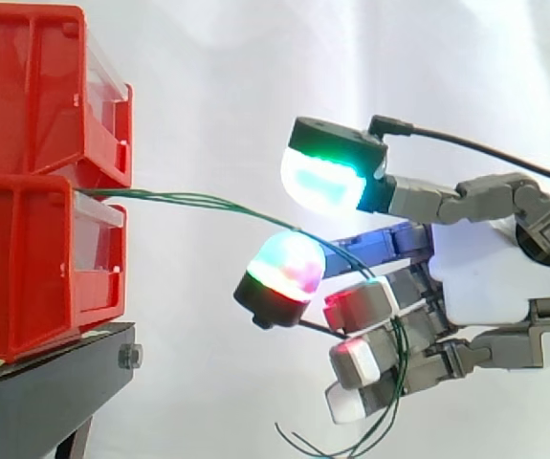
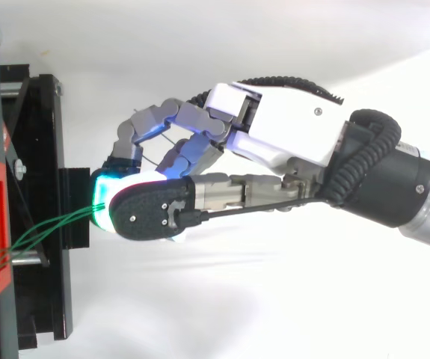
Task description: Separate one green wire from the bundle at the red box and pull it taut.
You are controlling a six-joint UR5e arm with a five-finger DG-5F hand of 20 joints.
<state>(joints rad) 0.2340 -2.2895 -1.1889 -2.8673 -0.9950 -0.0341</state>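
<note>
From my station the hand (image 1: 490, 273) has a smooth white shell for a palm and grey, blocky, jointed fingers. Its fingertips (image 1: 324, 182) are thick rounded pads. The top one glows green and cyan, a domed one below it shows magenta and cyan, and the lower ones are red and white. The fingers are curled inward and closed round the green wires (image 1: 208, 202), which cross the middle fingers and drop down between the lower ones. I count several strands in there and cannot pick out a single one held apart. Below the hand, the loose ends hang free in thin curls.

The wires are fine and glossy. They run leftward from the fingers in a shallow, upward-bowed arc, fanned slightly apart, and draw together at the bins. From above, the hand (image 2: 289, 131) reaches in from the right, and the strands (image 2: 50, 226) spread out from under the green-lit pad.

The wires come out where the upper red bin (image 1: 26, 86) sits on the lower red bin (image 1: 16, 268). Both are boxy moulded plastic with cloudy clear fronts. They rest on a matt black stand (image 1: 45, 392) with a steel bolt (image 1: 129, 357) in its edge. A soft, creased white curtain (image 1: 208, 76) hangs behind.
</note>
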